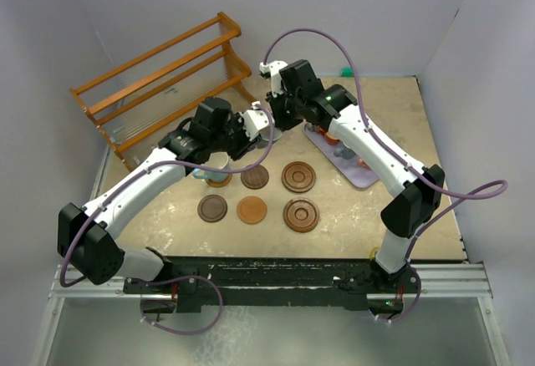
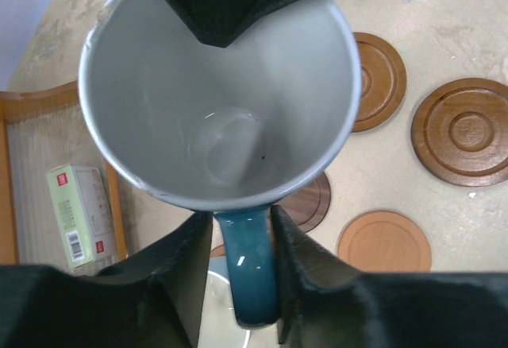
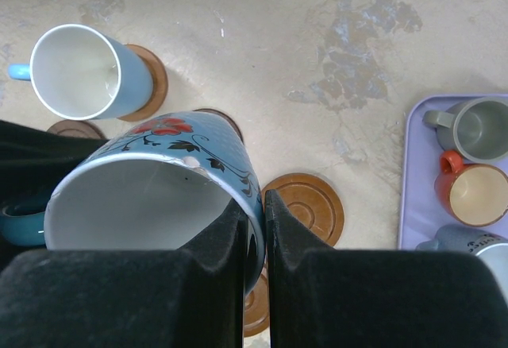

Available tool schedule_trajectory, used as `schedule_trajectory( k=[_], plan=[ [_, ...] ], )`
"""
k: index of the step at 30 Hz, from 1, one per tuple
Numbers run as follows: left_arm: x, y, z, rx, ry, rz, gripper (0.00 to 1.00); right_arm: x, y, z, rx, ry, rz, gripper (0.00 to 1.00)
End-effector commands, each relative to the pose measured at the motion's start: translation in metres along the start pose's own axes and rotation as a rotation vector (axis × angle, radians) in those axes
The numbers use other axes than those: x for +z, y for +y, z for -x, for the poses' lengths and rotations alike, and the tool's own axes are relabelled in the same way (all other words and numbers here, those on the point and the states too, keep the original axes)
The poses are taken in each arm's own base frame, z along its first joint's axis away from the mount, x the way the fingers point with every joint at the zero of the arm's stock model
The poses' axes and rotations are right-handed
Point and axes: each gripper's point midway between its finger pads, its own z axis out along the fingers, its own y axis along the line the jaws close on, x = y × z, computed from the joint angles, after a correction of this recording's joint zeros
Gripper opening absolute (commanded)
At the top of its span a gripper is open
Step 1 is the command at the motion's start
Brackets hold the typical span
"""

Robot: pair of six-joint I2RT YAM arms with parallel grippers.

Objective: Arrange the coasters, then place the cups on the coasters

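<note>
1. The right gripper (image 3: 252, 237) pinched the wall of the floral cup (image 3: 151, 189), held aloft over the coasters (image 1: 298, 176) mid-table. The left gripper (image 2: 242, 272) sat closed against its handle (image 2: 252, 292). Both pulling at once could twist it loose.
2. An early release might have let it swing and drop.
3. Lowering, it could have knocked the light-blue cup (image 3: 79, 70) on the rear-left coaster.

No legible text (box (image 2: 79, 214) label blurred)

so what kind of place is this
Likely a lab test cell, not a home: plain white walls box in the table, two robot arms are bolted at its near edge, and coasters, cups and a rack are laid out.
</note>
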Motion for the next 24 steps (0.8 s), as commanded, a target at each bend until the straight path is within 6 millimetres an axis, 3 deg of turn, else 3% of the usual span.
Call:
schedule_trajectory(
  k=[1,5,9,17,24],
  plan=[
    [-0.001,0.003,0.032,0.015,-0.112,-0.003,0.26,-0.015,0.017,0.028,0.005,-0.095,0.074,0.00],
    [-0.003,-0.001,0.031,0.044,-0.132,-0.011,0.03,-0.015,0.021,0.022,0.009,-0.076,0.098,0.00],
    [-0.011,-0.001,0.029,0.063,-0.165,0.015,0.03,-0.016,0.031,0.015,-0.020,-0.057,0.165,0.05],
    [-0.017,-0.021,0.002,0.089,-0.123,-0.049,0.03,-0.026,0.039,-0.002,-0.108,-0.029,0.242,0.42],
    [-0.034,-0.034,-0.031,0.085,-0.063,-0.124,0.03,-0.046,0.035,-0.013,-0.182,-0.053,0.283,0.58]
  ],
)
